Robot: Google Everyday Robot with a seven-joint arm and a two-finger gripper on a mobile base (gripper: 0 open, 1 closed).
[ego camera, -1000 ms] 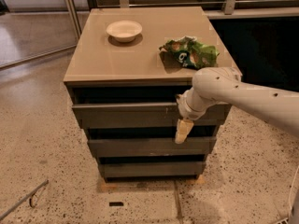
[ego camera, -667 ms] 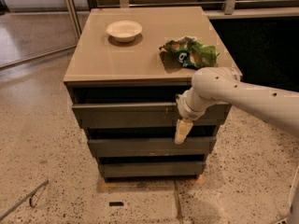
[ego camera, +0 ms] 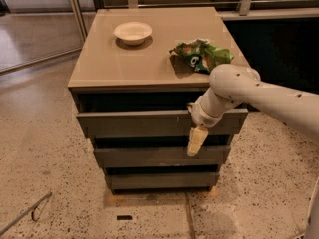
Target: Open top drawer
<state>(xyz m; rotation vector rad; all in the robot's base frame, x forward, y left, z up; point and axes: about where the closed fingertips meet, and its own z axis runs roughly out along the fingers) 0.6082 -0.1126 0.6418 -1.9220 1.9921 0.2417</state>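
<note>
The top drawer [ego camera: 134, 123] is the long dark grey-brown front just under the tan cabinet top [ego camera: 124, 63]. It has a small pale mark right of centre, and a dark gap shows above it. My gripper [ego camera: 197, 141] hangs downward in front of the right part of this drawer front. Its cream tip reaches below the drawer's lower edge, over the gap above the middle drawer [ego camera: 144, 157]. My white arm [ego camera: 259, 96] comes in from the right, and its open gripper is at the drawer front.
A white bowl [ego camera: 132, 32] and a crumpled green snack bag [ego camera: 202, 55] lie on the cabinet top. The bottom drawer [ego camera: 159, 179] sits near the speckled floor. A metal post [ego camera: 75, 4] stands at the back left. A thin rod [ego camera: 30, 213] lies on the floor at the front left.
</note>
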